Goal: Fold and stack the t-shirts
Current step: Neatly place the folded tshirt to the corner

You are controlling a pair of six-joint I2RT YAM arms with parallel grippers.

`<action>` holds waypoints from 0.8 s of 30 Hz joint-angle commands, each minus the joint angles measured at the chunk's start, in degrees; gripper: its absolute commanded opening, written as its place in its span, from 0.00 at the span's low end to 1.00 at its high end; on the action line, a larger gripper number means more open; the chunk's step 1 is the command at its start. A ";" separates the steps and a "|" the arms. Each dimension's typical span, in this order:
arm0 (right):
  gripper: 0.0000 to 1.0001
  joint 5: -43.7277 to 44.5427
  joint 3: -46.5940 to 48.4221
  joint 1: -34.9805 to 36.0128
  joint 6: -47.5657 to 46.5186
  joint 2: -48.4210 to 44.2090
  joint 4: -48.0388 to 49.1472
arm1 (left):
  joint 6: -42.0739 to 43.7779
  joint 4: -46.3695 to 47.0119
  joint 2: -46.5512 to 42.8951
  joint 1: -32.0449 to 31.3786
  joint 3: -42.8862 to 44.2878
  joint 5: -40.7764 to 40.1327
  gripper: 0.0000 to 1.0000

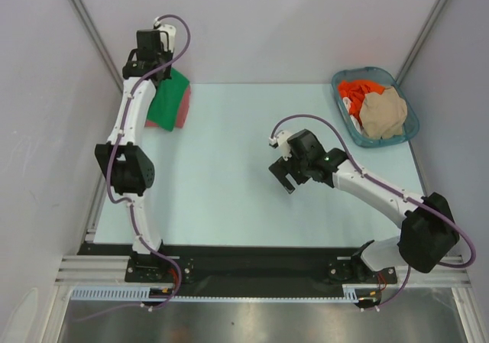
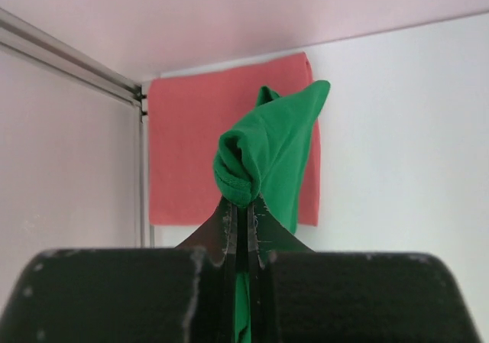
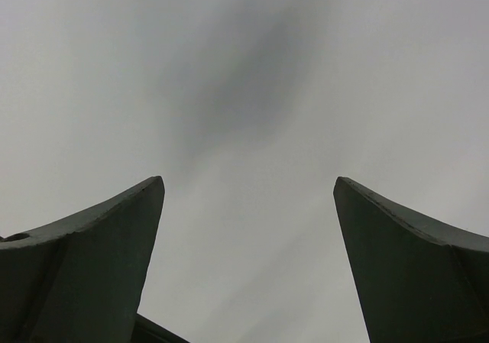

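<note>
My left gripper (image 1: pixel 157 69) is at the far left of the table, shut on a fold of the bright green t-shirt (image 1: pixel 168 101), which hangs from it over the folded salmon-pink t-shirt (image 1: pixel 184 106). In the left wrist view my left gripper (image 2: pixel 244 205) pinches the green shirt (image 2: pixel 275 148), with the pink shirt (image 2: pixel 187 148) flat below. My right gripper (image 1: pixel 286 181) is open and empty over the middle of the table; its wrist view shows my right gripper (image 3: pixel 248 186) above bare table. The orange-red t-shirt (image 1: pixel 356 93) and the beige t-shirt (image 1: pixel 384 114) lie in the basket.
The blue-grey plastic basket (image 1: pixel 338 84) stands at the far right corner. White walls close the table on the left, back and right. A metal frame post (image 2: pixel 69 64) runs along the left wall by the pink shirt.
</note>
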 commanded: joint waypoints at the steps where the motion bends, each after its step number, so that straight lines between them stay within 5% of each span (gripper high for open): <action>1: 1.00 -1.06 3.00 -0.42 -0.25 0.80 2.25 | 2.90 1.28 2.19 0.74 6.42 -0.61 0.00; 24: 1.00 -1.94 2.92 -0.77 0.37 2.30 3.92 | -9.05 5.41 0.96 1.44 8.28 9.75 0.00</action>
